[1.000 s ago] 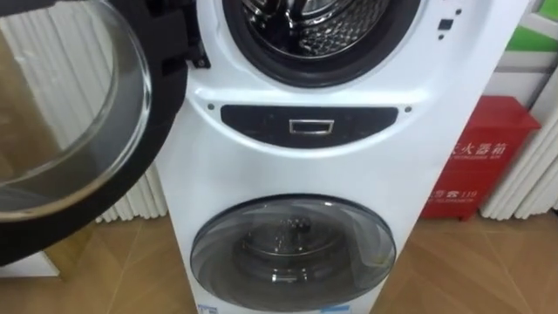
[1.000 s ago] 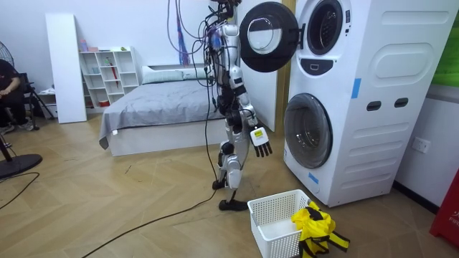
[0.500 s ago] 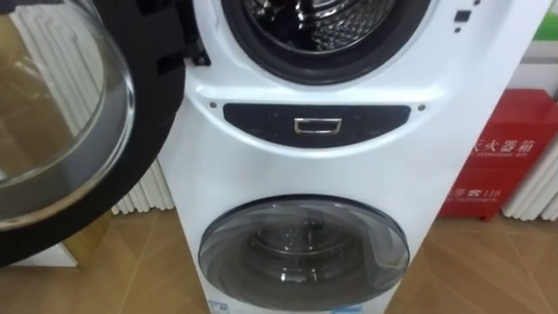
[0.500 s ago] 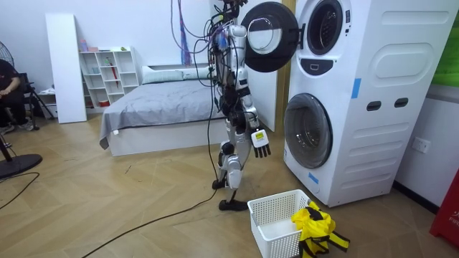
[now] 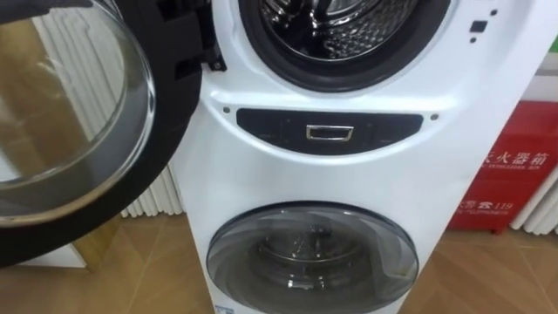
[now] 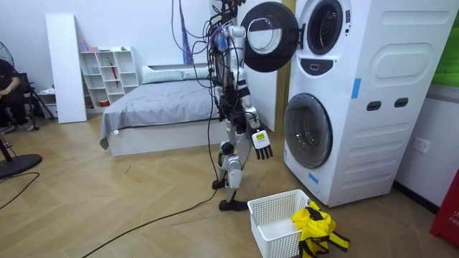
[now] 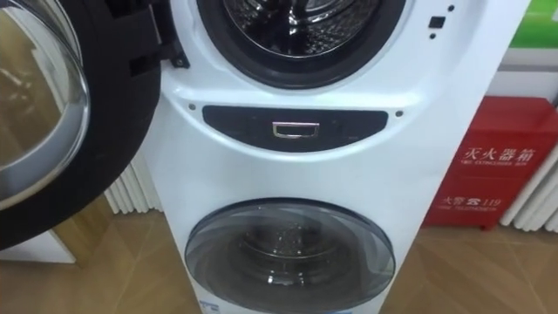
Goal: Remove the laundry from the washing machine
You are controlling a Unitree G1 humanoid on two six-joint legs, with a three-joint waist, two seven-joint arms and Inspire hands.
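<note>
Straight in front of me is a white stacked washing machine [image 5: 366,166]. Its upper round door [image 5: 78,122] stands swung open to my left. The steel drum [image 5: 344,26] behind it shows bare metal in the part I can see. The lower glass door [image 5: 312,257] is closed. In the room view I stand facing the machine, beside the open door [image 6: 267,27]. My right hand [image 6: 262,143] hangs at hip height with relaxed fingers, holding nothing. On the floor by the machine, a yellow garment [image 6: 315,222] drapes over the edge of a white basket [image 6: 276,215].
A red cabinet [image 5: 514,174] stands to the right of the machine and a white radiator [image 5: 153,205] to its left. A bed [image 6: 158,100], a white shelf [image 6: 107,72] and a seated person [image 6: 8,86] are behind me.
The eye view has shifted a little, so the machine sits further right in the picture. In the room view my upper body has moved slightly toward the machine; the hand still hangs.
</note>
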